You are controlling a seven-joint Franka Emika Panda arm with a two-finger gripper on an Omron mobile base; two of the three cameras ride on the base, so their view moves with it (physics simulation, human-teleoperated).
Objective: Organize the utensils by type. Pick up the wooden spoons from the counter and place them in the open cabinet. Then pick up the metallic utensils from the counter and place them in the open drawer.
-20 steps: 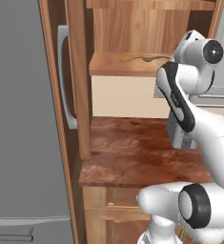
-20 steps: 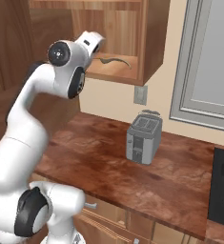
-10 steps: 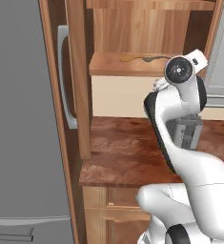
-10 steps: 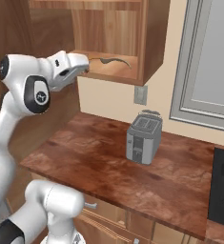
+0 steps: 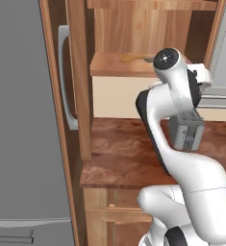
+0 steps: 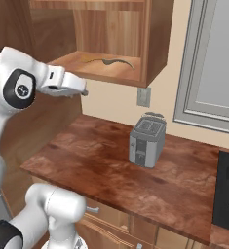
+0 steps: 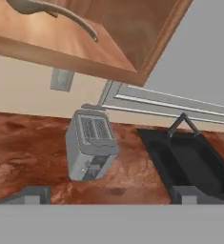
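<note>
Wooden spoon point(image 5: 136, 57) was already lying on the cabinet point(image 6: 157, 58) shelf, bowl to the left from the left base view, thin curved handle running right; it looked like the only spoon up there, so I'd guess one wooden spoon was stowed and the rest of the sorting wasn't done; the jaws point(image 6: 82, 90) hung just below the shelf's front edge, spread wide with nothing in them, tips showing in the hand view either side of an empty gap; below them was the dark reddish table point(image 6: 106, 170) with a grey toaster point(image 6: 146, 141) on it and a black sink point(image 7: 194, 167) off to one side; couldn't spot any more spoons on the visible stretch; next move probably called for finding the other wooden spoon, then dropping low over it before closing.
</note>
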